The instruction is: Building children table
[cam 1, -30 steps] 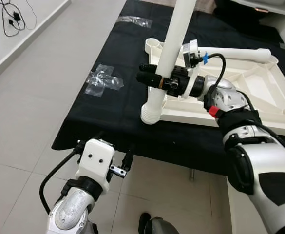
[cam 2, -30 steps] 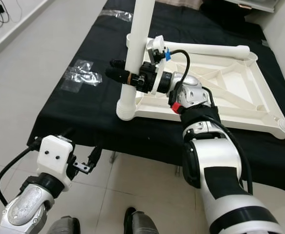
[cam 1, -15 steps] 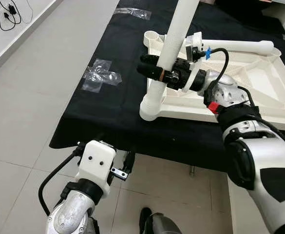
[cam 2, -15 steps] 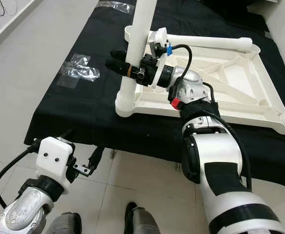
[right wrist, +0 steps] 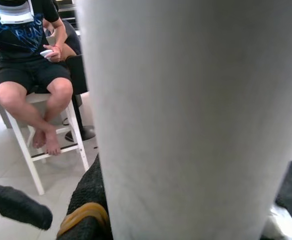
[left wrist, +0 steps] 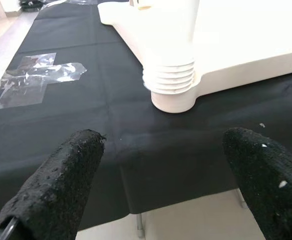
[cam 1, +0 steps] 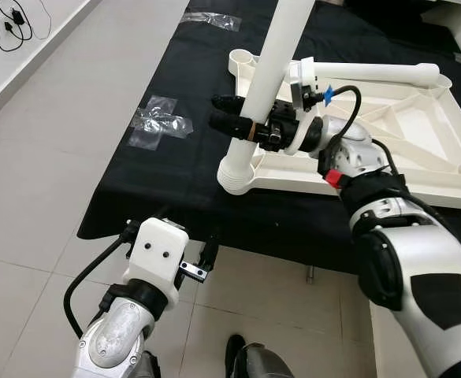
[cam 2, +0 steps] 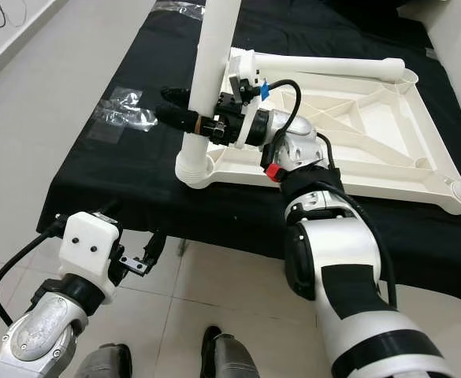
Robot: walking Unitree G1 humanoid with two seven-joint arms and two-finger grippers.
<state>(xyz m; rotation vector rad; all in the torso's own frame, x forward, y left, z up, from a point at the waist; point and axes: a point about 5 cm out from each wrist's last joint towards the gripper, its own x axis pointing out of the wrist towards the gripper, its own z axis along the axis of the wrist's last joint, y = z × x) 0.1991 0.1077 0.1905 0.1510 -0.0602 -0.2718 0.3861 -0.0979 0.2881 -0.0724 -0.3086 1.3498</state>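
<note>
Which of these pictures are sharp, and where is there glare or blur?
Left eye view: sharp, evenly lit; the clear plastic wrap on the black cloth glints. Left wrist view: the white tabletop is overexposed, the left tool's fingers soft. Right wrist view: the white table leg is too near, blurred.

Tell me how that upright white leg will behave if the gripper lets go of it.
The leg looks like stiff, probably light plastic. It leans rather than standing straight in the tabletop's corner socket, so it may tip. Round and smooth, it would likely roll on the black cloth. The right gripper grips it mid-shaft.
</note>
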